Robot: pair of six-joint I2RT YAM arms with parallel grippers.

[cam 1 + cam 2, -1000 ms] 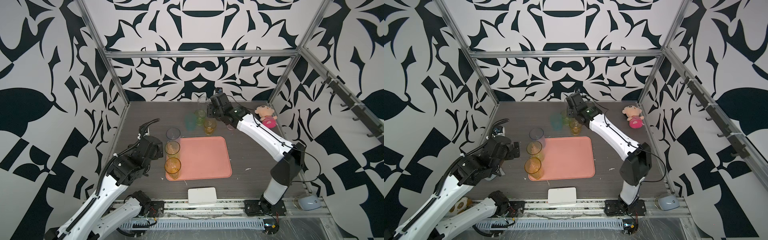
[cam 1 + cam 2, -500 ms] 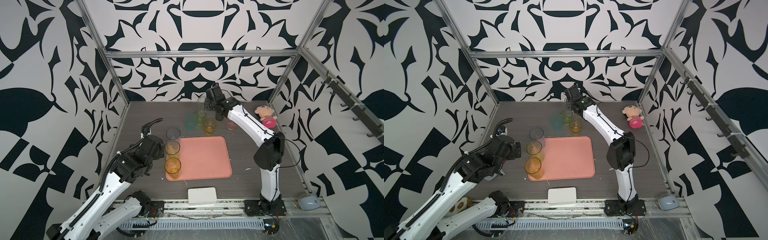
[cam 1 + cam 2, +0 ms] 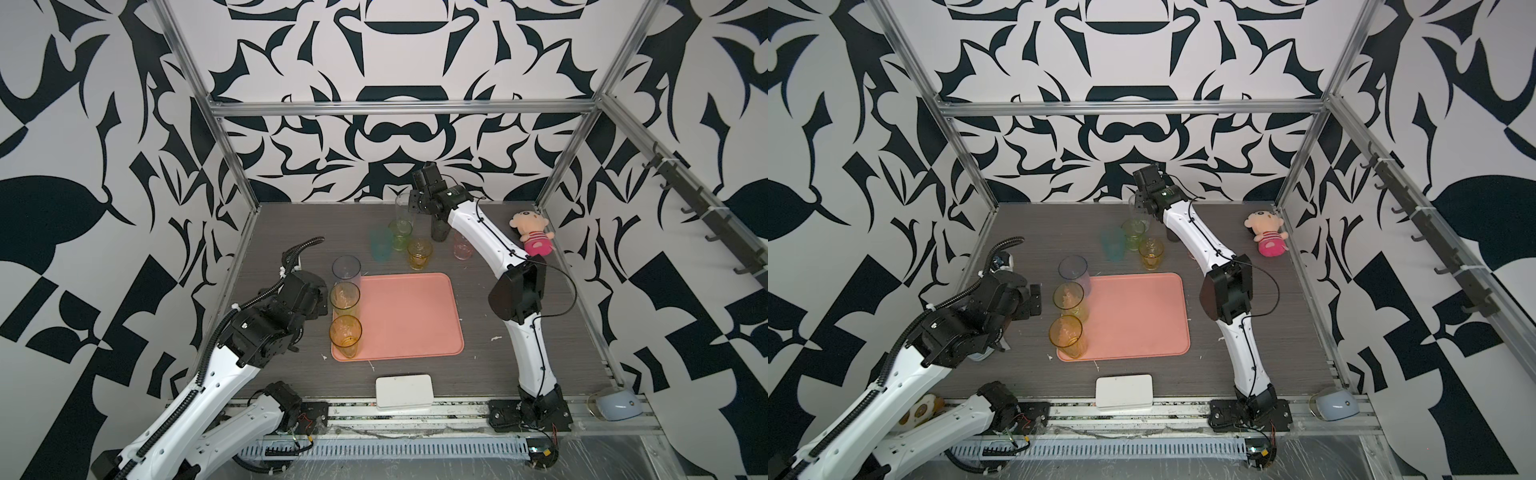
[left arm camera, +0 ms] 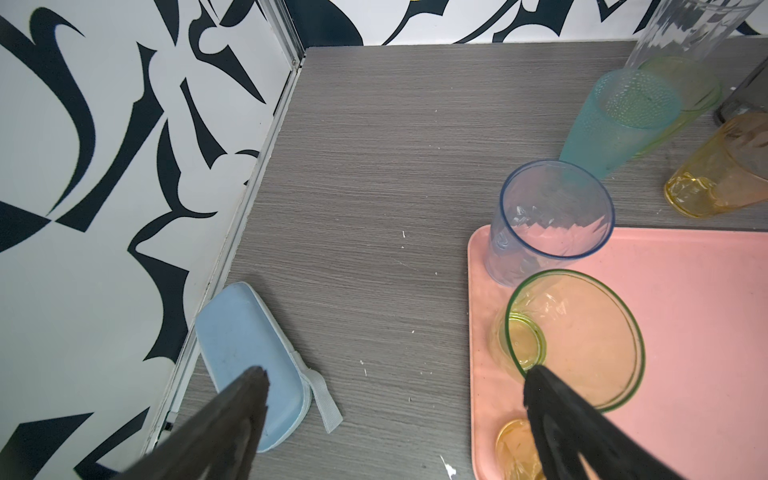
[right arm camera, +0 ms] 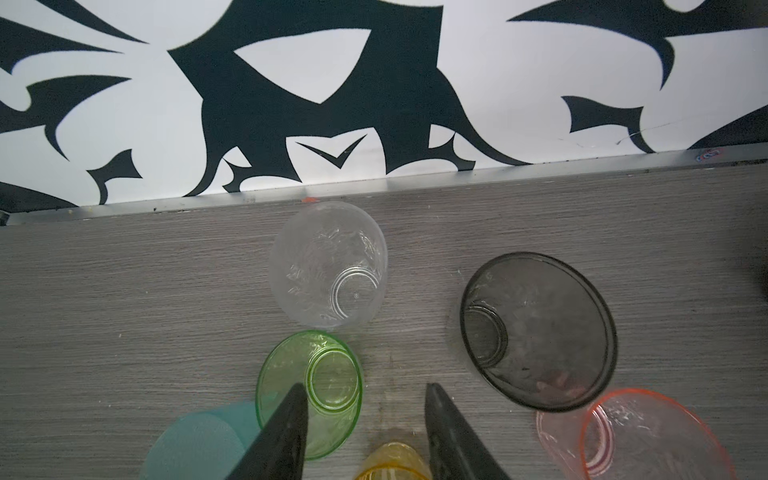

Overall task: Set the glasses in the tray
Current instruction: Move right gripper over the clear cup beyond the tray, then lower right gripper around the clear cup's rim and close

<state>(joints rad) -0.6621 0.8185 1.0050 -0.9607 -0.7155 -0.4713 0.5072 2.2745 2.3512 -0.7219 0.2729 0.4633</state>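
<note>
A: Nearest first. Go.
B: White box at the front desk edge, well apart from both sets of fingers.
A: Left side?
B: My left fingers are spread wide, with only bare desk between them. One tip is over a blue case, the other over the tray rim.
A: Glasses there?
B: Three stand in the tray, in a row along the edge nearest those fingers. The tall amber glass is right beside the tray-side finger. The yellow-green glass is at its tip, and the blue-grey glass is just beyond, in the tray corner.
A: Right side?
B: My right fingers are partway apart, holding nothing, up over the far group on the desk. The short green glass is partly under one tip. The short amber glass is below, back between the two fingers. The teal glass is outside the green-side finger.
A: Farther?
B: The clear glass is ahead of the tips, near the back wall. The smoky grey glass is out past the other finger with the pink glass beside it. I can't tell if those two touch.
A: So six off the tray?
B: Yes. A plush doll is on the desk too, well clear of the fingers.
</note>
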